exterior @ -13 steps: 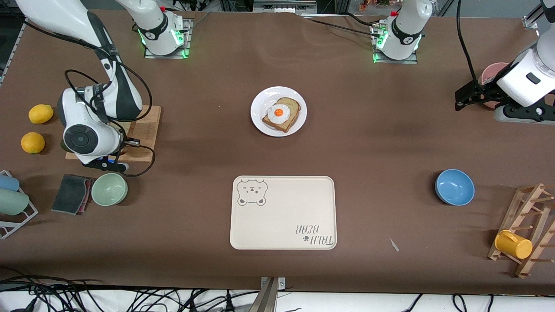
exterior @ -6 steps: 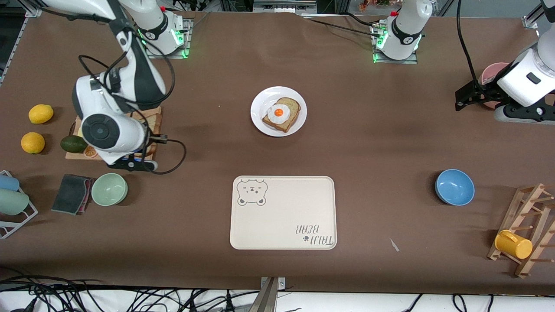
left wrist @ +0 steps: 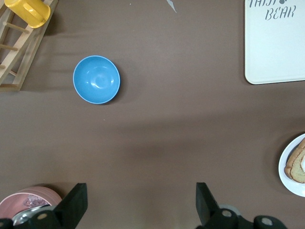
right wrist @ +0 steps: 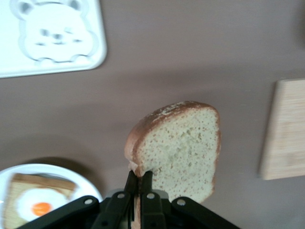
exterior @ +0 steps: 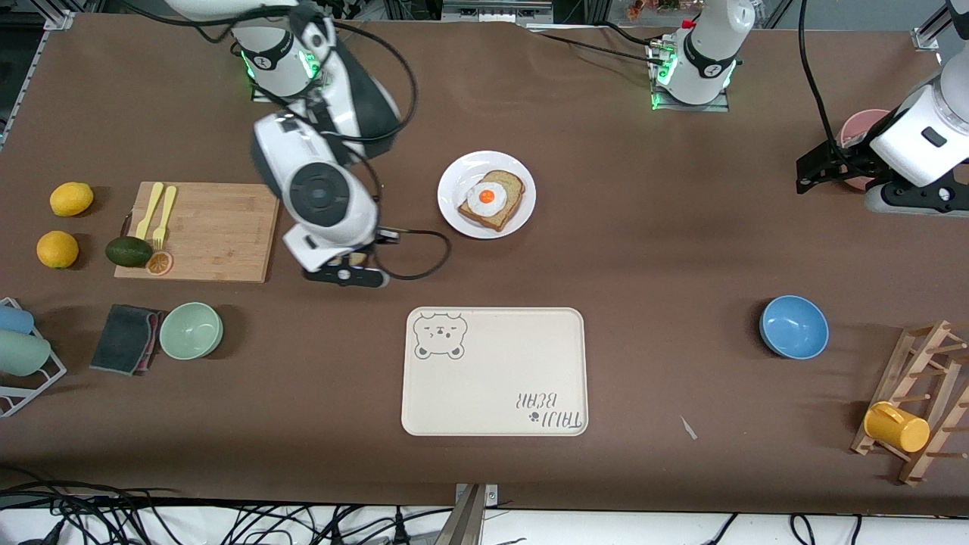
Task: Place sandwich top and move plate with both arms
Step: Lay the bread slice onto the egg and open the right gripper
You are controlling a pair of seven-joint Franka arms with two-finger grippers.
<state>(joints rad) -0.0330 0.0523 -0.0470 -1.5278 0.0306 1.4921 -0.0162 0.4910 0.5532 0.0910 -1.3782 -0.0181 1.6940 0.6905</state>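
The brown table [exterior: 681,250] carries everything, and going by a clock face centred on the white plate [exterior: 454,216], the cream bear-print tray [exterior: 496,378] lies at about six o'clock, nearer the front camera. The wooden cutting board [exterior: 208,231] sits at about nine o'clock toward the right arm's end, with two yellow forks [exterior: 157,212], an avocado [exterior: 128,251] and an orange slice [exterior: 159,263] on or at its edge. The right arm [exterior: 318,189] reaches in from its base over the bare table between the board and the plate; its right gripper [right wrist: 138,183] has the jaws clenched on the crust edge of the sandwich top [right wrist: 178,148], which hangs in the air over brown table, with the plate close by and the tray corner a little farther off. On the plate rests a bread slice bearing a fried egg [exterior: 487,198]. The left arm [exterior: 916,144] waits at its own end of the table, and the left gripper [left wrist: 138,210] has its jaws spread wide with nothing between them, beside a pink bowl [left wrist: 26,205]. A blue bowl [exterior: 793,327] stands at about four o'clock from the plate, a green bowl [exterior: 191,330] at about eight.
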